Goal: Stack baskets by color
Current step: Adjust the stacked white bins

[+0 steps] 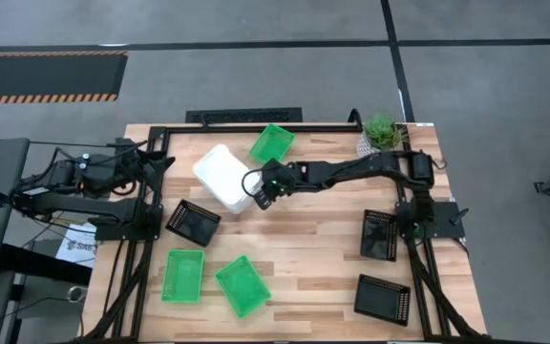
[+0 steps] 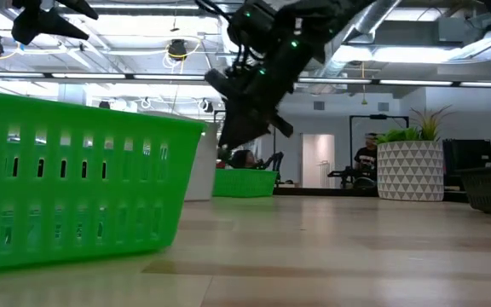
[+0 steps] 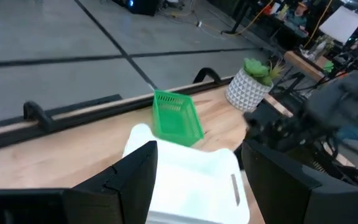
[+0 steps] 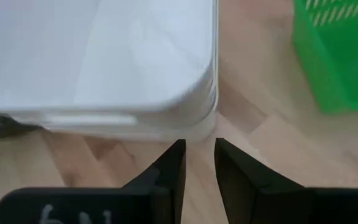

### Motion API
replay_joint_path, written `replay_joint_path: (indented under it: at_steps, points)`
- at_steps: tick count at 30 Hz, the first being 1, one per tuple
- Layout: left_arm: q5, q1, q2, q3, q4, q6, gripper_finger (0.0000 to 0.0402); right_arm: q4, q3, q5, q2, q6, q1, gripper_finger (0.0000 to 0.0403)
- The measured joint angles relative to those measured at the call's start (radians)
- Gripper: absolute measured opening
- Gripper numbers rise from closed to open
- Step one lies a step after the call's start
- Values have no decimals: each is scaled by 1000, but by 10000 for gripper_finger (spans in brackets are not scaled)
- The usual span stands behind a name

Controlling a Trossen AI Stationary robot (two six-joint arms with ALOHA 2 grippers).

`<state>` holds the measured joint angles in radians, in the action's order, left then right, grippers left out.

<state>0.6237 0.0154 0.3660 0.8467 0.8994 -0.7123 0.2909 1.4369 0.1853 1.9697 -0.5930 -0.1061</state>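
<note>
The white baskets (image 1: 223, 176) lie nested in one pile at the table's far middle, shown close up as white baskets (image 4: 104, 62) in the right wrist view. My right gripper (image 1: 259, 196) hovers just off the pile's right corner; the right gripper (image 4: 199, 146) is open by a narrow gap with nothing between its fingers. One green basket (image 1: 272, 143) rests on the table behind the pile. Two green baskets (image 1: 183, 275) (image 1: 243, 285) sit near the front left. Black baskets (image 1: 193, 222) (image 1: 379, 234) (image 1: 382, 298) are scattered about. My left gripper (image 3: 197, 155) waits open at the left edge.
A small potted plant (image 1: 382, 131) stands at the far right corner. A dark frame rail (image 1: 246, 117) runs along the far edge. Bare wood (image 1: 304, 248) lies between the front green baskets and the right-hand black baskets.
</note>
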Motion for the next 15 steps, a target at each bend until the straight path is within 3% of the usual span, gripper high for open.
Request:
replay_joint_path:
  at_steps: [3,9,12,15]
  points:
    - [-39,0,6,-20,28,-49,224,91,65,1,-13,23,17,107]
    - [-242,0,27,-151,45,-127,213,269,171,25,-99,42,59,107]
    - [-330,0,63,-240,-32,-162,169,326,191,85,-146,45,88,107]
    - [-375,0,115,-321,-147,-174,98,352,193,142,-197,45,118,107]
